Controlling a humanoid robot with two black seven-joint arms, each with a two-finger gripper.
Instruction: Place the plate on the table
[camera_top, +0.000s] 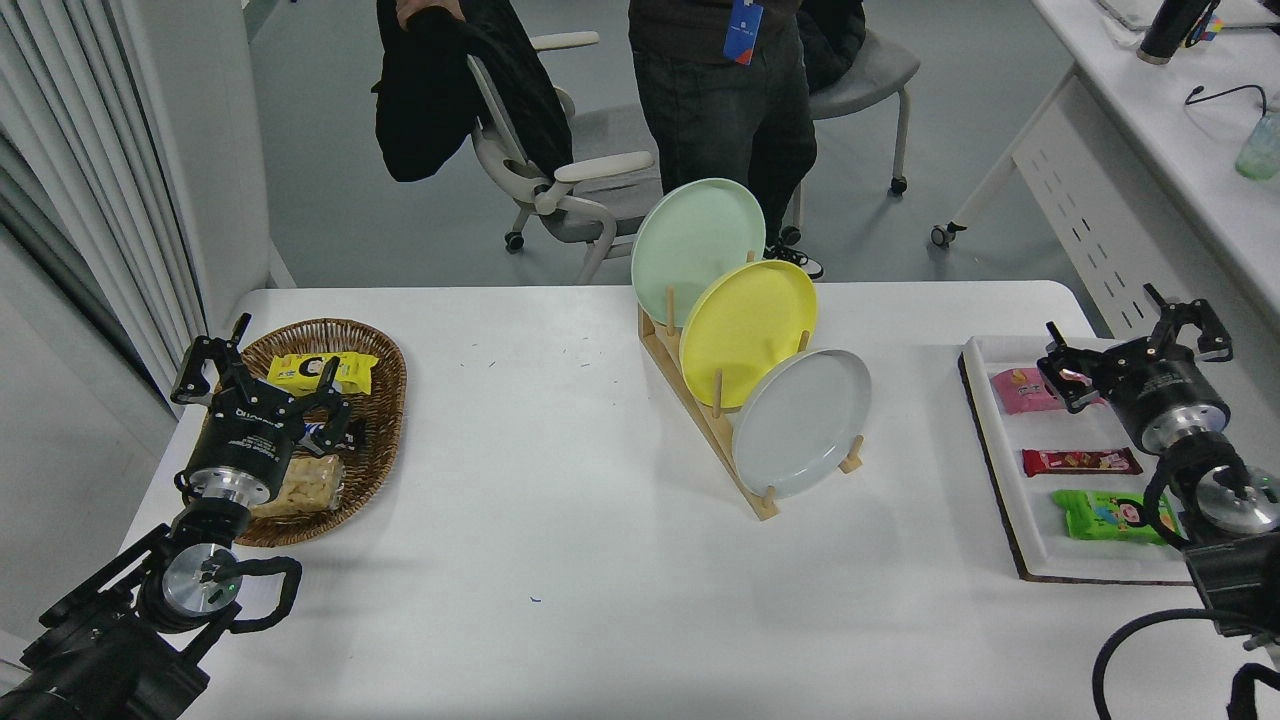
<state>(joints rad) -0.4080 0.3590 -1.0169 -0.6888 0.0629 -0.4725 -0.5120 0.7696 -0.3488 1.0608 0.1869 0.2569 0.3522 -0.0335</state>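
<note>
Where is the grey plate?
The grey plate stands on edge in the wooden rack mid-table, nearest the camera, right in front of the yellow plate.

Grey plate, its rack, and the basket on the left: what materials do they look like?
Grey plate: smooth matte with a soft sheen, likely ceramic or melamine; the picture can't tell which.
Rack: pale unfinished wood, with round dowel pegs and a visible tan grain tone.
Basket: brown woven wicker or rattan, its weave visible along the rim.
</note>
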